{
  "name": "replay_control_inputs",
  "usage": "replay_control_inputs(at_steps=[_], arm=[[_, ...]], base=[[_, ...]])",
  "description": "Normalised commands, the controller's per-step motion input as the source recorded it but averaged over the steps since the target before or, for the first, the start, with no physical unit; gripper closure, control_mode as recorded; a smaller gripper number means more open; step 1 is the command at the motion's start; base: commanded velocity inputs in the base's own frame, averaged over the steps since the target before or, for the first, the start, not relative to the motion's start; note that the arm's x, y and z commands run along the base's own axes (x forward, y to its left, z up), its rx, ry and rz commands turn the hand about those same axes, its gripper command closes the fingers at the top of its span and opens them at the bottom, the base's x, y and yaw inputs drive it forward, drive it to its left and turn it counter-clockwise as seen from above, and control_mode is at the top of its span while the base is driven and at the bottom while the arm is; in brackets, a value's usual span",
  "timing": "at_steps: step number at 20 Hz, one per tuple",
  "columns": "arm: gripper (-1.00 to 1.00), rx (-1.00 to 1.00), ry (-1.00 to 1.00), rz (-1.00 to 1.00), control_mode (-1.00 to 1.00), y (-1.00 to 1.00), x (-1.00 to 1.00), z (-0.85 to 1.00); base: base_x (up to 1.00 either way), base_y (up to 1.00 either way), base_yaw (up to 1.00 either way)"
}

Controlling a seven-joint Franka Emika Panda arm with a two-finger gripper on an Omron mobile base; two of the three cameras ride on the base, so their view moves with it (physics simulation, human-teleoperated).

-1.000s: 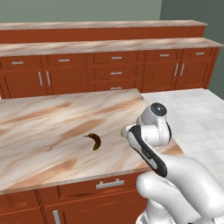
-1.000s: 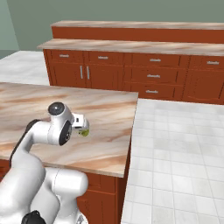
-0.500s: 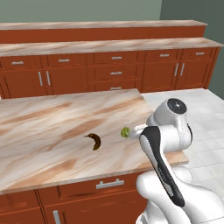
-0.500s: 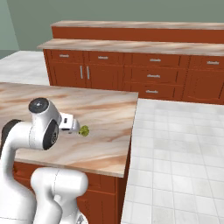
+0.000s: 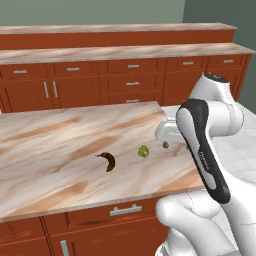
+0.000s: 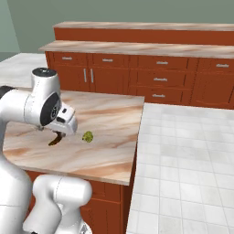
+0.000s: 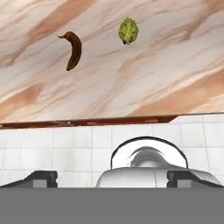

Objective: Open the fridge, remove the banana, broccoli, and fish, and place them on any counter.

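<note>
End effector is spread wide and carries nothing, its two dark tips far apart at the bottom of the hand view; it hangs off the desk edge, over the tiled floor, looking back at the marble; banana lies flat on the desk, broccoli sits just beside it, apart, not touching; right base view gives the same pair, broccoli near the arm's head and banana partly behind it; hand view has banana and broccoli both resting well in from the edge.

I judge two of three items are down, fish not on the desk yet, so the fridge trip is what's left.

Risks as I see them: broccoli is round and lumpy, a nudge from the wrist or elbow swinging past could roll it toward the desk edge; banana is safer, flat and curved; arm is folded tight by the desk corner, so if I drive the base while it hangs low it could clip the edge or the cabinet front; fish is slim, so I'd expect an easy slip if gripped off centre.
</note>
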Motion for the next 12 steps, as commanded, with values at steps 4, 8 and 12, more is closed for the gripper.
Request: replay_control_inputs(at_steps=[4, 8, 12], arm=[[-1.00, 0.02, 0.12, -0.09, 1.00, -0.09, -0.15, 0.09], [-1.00, 0.00, 0.00, 0.00, 1.00, 0.00, 0.00, 0.00], [-1.00, 0.00, 0.00, 0.00, 1.00, 0.00, 0.00, 0.00]], base=[[-0.33, -0.16, -0.15], [-0.59, -0.35, -0.68], [-0.32, -0.11, -0.83]])
